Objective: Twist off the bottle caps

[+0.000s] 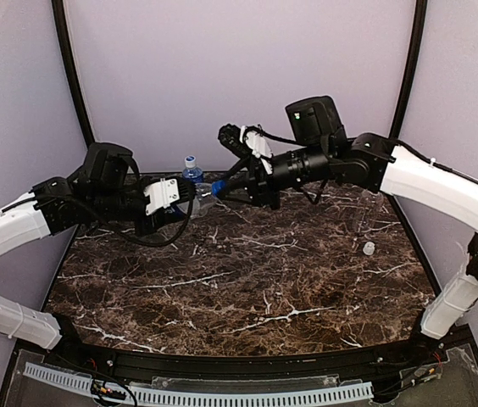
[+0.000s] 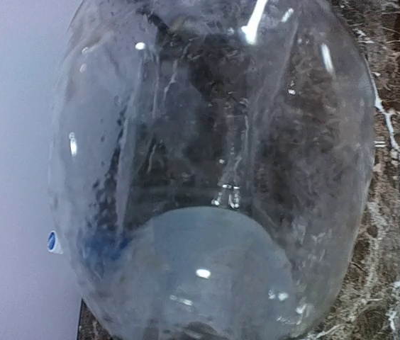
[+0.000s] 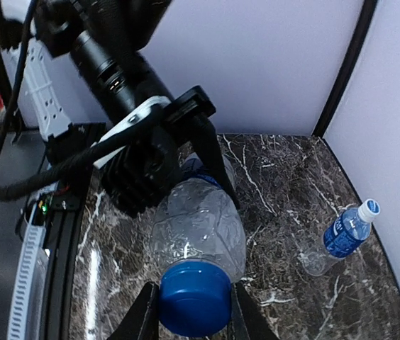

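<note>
A clear bottle (image 3: 198, 227) with a blue label is held lying level above the table's back. My left gripper (image 1: 181, 203) is shut on its body; one of its black fingers (image 3: 214, 156) runs along the bottle's side. The bottle's base fills the left wrist view (image 2: 214, 177) and hides those jaws. My right gripper (image 3: 194, 312) is shut on the dark blue cap (image 3: 194, 297), a finger on each side of it (image 1: 218, 188). A second bottle (image 3: 342, 237) with a blue water label and a pale cap (image 3: 368, 209) stands at the back (image 1: 192, 170). A loose white cap (image 1: 369, 248) lies on the table at the right.
The marble tabletop (image 1: 247, 288) is boxed in by pale walls at the back and sides. Black frame posts (image 1: 408, 68) rise at the back corners. A perforated white rail (image 1: 197, 394) runs along the near edge.
</note>
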{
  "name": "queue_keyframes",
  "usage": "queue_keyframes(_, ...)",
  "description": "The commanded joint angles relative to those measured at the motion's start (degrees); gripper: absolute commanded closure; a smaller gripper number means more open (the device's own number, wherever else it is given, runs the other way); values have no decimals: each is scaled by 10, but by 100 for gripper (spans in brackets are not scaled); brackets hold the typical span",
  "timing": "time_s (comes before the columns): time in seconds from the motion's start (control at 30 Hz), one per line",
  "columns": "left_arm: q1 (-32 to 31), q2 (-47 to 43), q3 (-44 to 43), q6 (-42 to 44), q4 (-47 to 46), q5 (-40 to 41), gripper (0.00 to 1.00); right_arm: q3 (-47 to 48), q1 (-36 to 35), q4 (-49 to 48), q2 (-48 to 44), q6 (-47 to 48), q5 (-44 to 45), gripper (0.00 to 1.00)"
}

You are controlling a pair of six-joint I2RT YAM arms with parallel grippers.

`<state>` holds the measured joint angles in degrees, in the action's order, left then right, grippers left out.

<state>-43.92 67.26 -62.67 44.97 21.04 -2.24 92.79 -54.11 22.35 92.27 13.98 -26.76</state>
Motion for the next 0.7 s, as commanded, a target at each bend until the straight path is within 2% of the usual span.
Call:
queue_keyframes(0.0, -13, 3, -43, -44, 100, -211, 68, -34, -69, 52, -10, 280, -8, 100)
queue_keyframes(0.17, -13, 16, -61, -65, 125, -266, 69, -86, -125, 59, -17, 481, 151, 100)
queue_keyframes(0.3, -13, 22, -66, -70, 133, -285, 70, -103, -144, 50, -22, 582, 226, 100)
queue_keyframes(0.4, -12, 23, -64, -70, 135, -290, 70, -145, -154, 2, -38, 660, 278, 100)
queue_keyframes(0.47, -13, 24, -61, -71, 133, -289, 70, -167, -156, -30, -47, 694, 298, 100)
queue_keyframes(0.57, -13, 22, -57, -72, 127, -283, 70, -181, -157, -61, -56, 697, 297, 100)
queue_keyframes(0.6, -12, 21, -55, -73, 125, -281, 70, -188, -156, -77, -61, 691, 295, 97)
queue_keyframes(0.63, -12, 20, -53, -74, 122, -276, 70, -196, -156, -93, -67, 685, 291, 90)
queue_keyframes(0.67, -13, 18, -51, -74, 121, -273, 70, -206, -156, -114, -75, 679, 289, 78)
